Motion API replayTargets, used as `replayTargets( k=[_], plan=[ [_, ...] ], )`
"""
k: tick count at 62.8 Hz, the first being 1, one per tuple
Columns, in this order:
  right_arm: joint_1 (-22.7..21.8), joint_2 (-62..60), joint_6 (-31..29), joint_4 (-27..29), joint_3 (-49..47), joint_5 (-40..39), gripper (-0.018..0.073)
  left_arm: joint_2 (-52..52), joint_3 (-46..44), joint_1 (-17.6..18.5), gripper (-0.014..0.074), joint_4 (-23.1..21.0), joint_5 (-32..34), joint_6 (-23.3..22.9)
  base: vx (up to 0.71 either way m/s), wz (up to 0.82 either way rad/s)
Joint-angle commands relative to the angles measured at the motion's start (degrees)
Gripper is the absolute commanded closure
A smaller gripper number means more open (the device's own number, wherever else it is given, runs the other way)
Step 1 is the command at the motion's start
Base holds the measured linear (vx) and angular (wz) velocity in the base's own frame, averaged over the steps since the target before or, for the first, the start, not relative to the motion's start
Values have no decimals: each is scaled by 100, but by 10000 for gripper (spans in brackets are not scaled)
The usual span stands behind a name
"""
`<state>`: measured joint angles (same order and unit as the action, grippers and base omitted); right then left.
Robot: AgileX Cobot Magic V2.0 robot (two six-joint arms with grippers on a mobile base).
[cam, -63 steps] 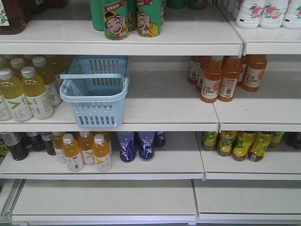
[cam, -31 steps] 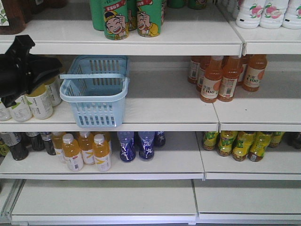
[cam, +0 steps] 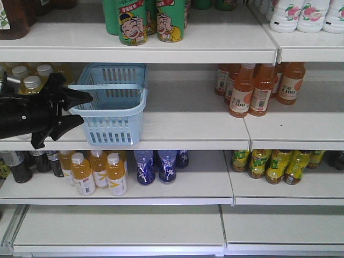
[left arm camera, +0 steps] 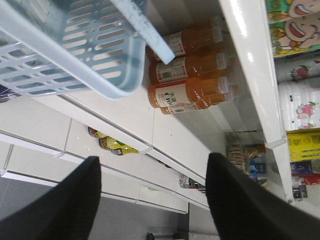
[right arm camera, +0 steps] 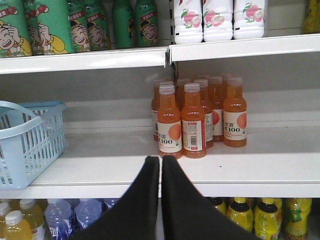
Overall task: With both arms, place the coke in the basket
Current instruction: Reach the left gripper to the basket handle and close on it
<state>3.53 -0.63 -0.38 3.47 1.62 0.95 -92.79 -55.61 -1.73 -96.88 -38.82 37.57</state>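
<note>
The light blue basket [cam: 112,129] stands on the middle shelf, its strap handle lying across the top. My left gripper [cam: 84,109] reaches in from the left, open, with its fingertips at the basket's left wall. In the left wrist view the two black fingers [left arm camera: 85,190] are spread wide with nothing between them, and the basket [left arm camera: 65,55] fills the upper left. My right gripper [right arm camera: 160,160] is shut and empty in front of the middle shelf's edge, with the basket [right arm camera: 25,145] off to its left. Dark cola bottles stand at the ends of the lower shelf.
Orange drink bottles [cam: 252,88] stand on the middle shelf right of the basket. Yellow bottles [cam: 32,80] sit behind my left arm. Green cartoon cans [cam: 145,19] fill the top shelf. Orange, blue and green-yellow bottles [cam: 161,164] line the lower shelf.
My left arm came into view from the left edge, then dropped lower and moved right until its open fingers reached the basket's left side. The basket has not moved.
</note>
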Motion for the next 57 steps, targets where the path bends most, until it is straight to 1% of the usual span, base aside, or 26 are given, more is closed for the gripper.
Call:
replayTargets(
  k=[1, 7, 21, 28, 46, 53, 57],
  plan=[
    [-8, -71, -17, -47, 45, -408, 561, 110, -141, 0, 150, -296, -267, 47, 0, 0],
    [-8, -71, -17, -47, 45, -408, 561, 93, -141, 0, 150, -234, -224, 47, 0, 0],
    [-8, -71, -17, -47, 45, -423, 561, 93, -141, 0, 150, -261, -277, -13, 0, 0],
    [-8, -71, -17, -47, 45, -423, 561, 20, -151, 0, 150, -561, -198, -13, 0, 0],
    [-8, -71, -17, -47, 45, -423, 561, -530, -742, 0, 150, -561, -363, -14, 0, 0],
    [-8, -71, -17, -47, 45, -423, 561, -742, -1030, 0, 150, -561, -330, -26, 0, 0],
    [-8, -71, -17, -47, 45, -423, 561, -863, -1202, 0, 150, -561, -296, -107, 0, 0]
  ],
)
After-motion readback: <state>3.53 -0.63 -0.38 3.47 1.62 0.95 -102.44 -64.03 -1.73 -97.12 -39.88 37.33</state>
